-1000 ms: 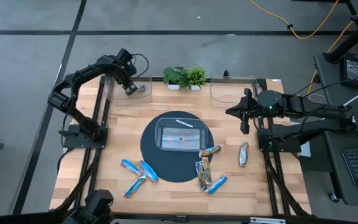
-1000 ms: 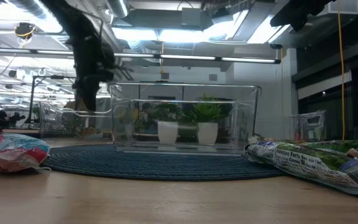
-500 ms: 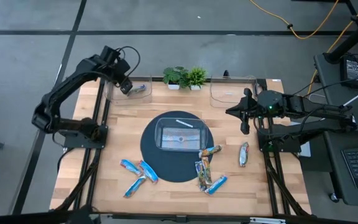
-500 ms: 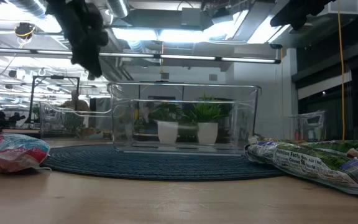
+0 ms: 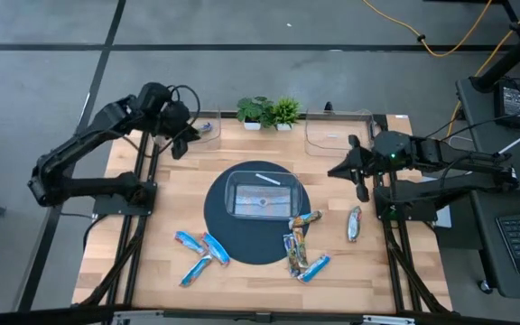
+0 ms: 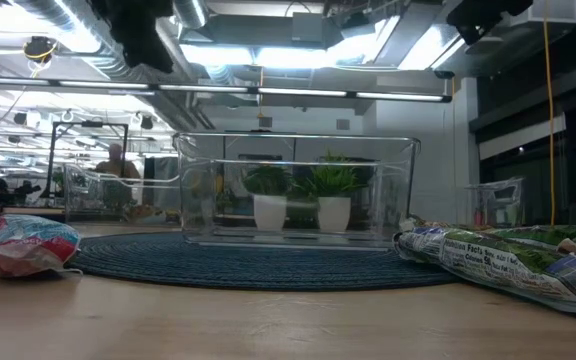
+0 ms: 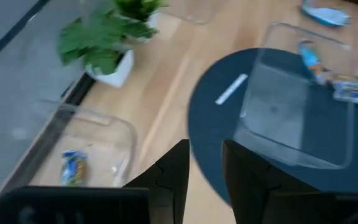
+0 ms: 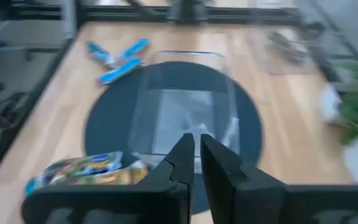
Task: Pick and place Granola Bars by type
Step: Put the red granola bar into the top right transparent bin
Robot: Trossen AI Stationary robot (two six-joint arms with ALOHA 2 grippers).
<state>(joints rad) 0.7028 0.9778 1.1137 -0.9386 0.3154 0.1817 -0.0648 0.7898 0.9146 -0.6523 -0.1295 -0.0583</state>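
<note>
Granola bars lie on the near half of the table: three blue ones point(image 5: 201, 253) at near left, three orange-brown ones point(image 5: 298, 236) on the mat's near-right edge, a blue one point(image 5: 314, 267) and a grey-silver one point(image 5: 354, 224). One blue bar point(image 7: 73, 167) lies in the far-left clear bin point(image 5: 192, 129). My left gripper point(image 5: 177, 140) hangs slightly open beside that bin. My right gripper point(image 5: 360, 185) hovers shut, high over the table's right side.
A clear bin point(image 5: 262, 196) stands on a round dark mat point(image 5: 219, 212) at the table's middle, a small white strip point(image 5: 266, 179) behind it. Another clear bin point(image 5: 337, 131) sits at far right. Two potted plants point(image 5: 269, 112) stand at the far edge.
My left gripper has risen from the far-left bin. The blue bar in that bin has stayed put. My right gripper has shifted slightly.
</note>
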